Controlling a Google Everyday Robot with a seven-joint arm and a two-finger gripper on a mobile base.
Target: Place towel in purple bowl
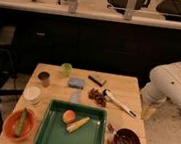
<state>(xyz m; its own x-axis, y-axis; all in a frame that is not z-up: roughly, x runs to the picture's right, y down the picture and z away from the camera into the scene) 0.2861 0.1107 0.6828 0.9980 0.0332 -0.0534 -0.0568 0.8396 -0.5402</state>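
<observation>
A folded blue-grey towel (pixel 76 82) lies flat on the wooden table (pixel 133 83), in the back middle. The dark purple bowl (pixel 127 143) stands at the table's front right corner, with something small and dark inside it. My white arm (pixel 170 84) comes in from the right. Its lower end with the gripper (pixel 148 111) hangs just off the table's right edge. The gripper is well to the right of the towel and behind the bowl, and it holds nothing that I can see.
A green tray (pixel 50 131) with an orange fruit (pixel 68 116) and a yellow piece (pixel 78 124) fills the front middle. An orange bowl (pixel 10 126) with a green vegetable, a white container (pixel 32 94), a dark cup (pixel 43 78), a green cup (pixel 66 69), a black brush (pixel 97 79), a brown clump (pixel 97 96) and a white-handled tool (pixel 119 103) are spread around.
</observation>
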